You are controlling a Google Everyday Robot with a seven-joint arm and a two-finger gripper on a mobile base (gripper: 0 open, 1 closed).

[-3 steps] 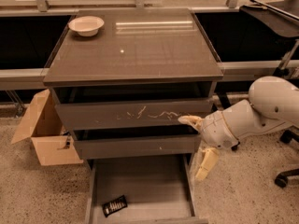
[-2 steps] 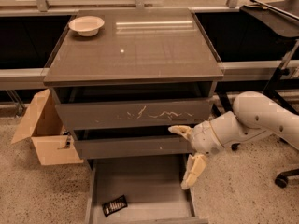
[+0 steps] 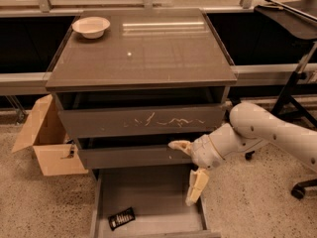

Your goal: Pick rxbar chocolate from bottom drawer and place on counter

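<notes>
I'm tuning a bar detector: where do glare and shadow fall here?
Camera view: a glare streak and bright spot on the counter; dark shadow in the gaps above the upper drawers; the rxbar chocolate in the bottom drawer is glare-free; the open gripper hangs over that drawer's right side.

We see the bottom drawer (image 3: 148,192) cut off by the lower edge, its right wall partly hidden behind the gripper (image 3: 188,166). The rxbar chocolate (image 3: 122,218) bears lettering too small to read.
</notes>
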